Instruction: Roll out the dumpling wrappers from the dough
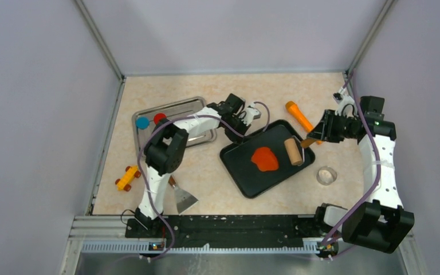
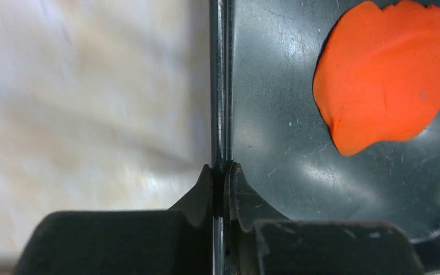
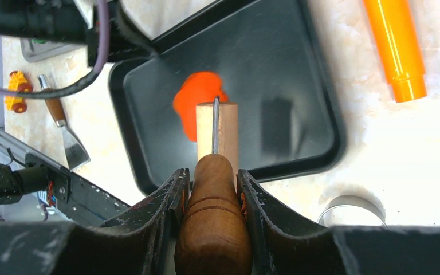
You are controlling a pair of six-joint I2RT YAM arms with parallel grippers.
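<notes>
The dough [image 1: 264, 158], a flattened orange-red patch with an uneven outline, lies near the middle of the black tray [image 1: 246, 183] at the centre of the counter [image 1: 223, 189]. The left fingers [image 2: 204, 192] are clenched on the tray's raised rim at its far left edge, one finger outside the rim and one inside. The right fingers [image 3: 169, 206] grasp the dark wooden handle of the rolling pin [image 1: 293, 151], whose pale barrel sits over the tray just beside the dough's right edge; whether it touches the dough cannot be told. Two dumpling wrappers, a blue disc [image 1: 142, 122] and a red disc [image 1: 160, 118], lie side by side in the left corner of the metal tray [image 1: 177, 103], well apart from the dough. An orange flashlight rests beyond the black tray, a metal ring cutter [image 1: 326, 175] to its right, and a yellow toy car [image 1: 127, 177] and a scraper [image 1: 182, 197] near the left arm's base.
</notes>
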